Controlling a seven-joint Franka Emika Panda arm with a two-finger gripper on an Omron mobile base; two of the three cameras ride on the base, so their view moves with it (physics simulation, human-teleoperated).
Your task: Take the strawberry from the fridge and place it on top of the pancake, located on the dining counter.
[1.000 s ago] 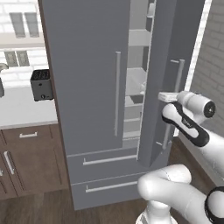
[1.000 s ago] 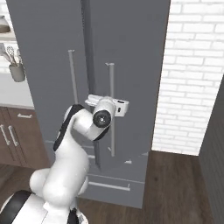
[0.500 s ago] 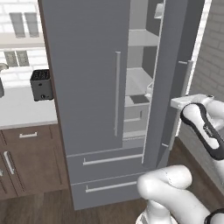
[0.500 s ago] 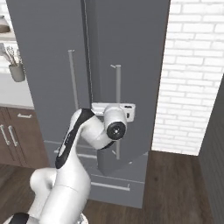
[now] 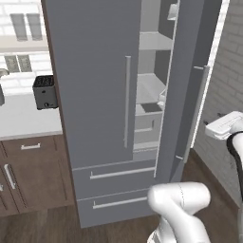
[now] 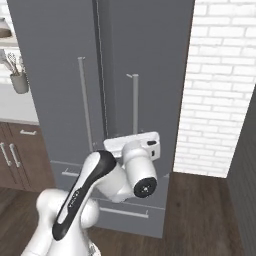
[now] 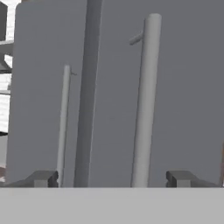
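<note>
The fridge [image 5: 99,95] fills the middle of the left base view, a tall matte grey unit with two lower drawers. Its right door [image 5: 190,85] stands swung partly outward, and through the gap pale grey shelves [image 5: 151,92] show in the centre of the frame. The left door stays flat and closed, its long silver handle [image 5: 127,102] running down the middle. At the left edge a white countertop [image 5: 23,116] over brown cabinets carries a dark toaster [image 5: 44,91].

In the hand view the right door's bar handle [image 7: 144,100] rises upright in the centre right, squarely between the fingers [image 7: 113,179] but apart from both. The fingers are spread wide, holding nothing, one tip at the lower left and one [image 7: 178,178] at the lower right. The strawberry cannot be made out on the shelves.
</note>
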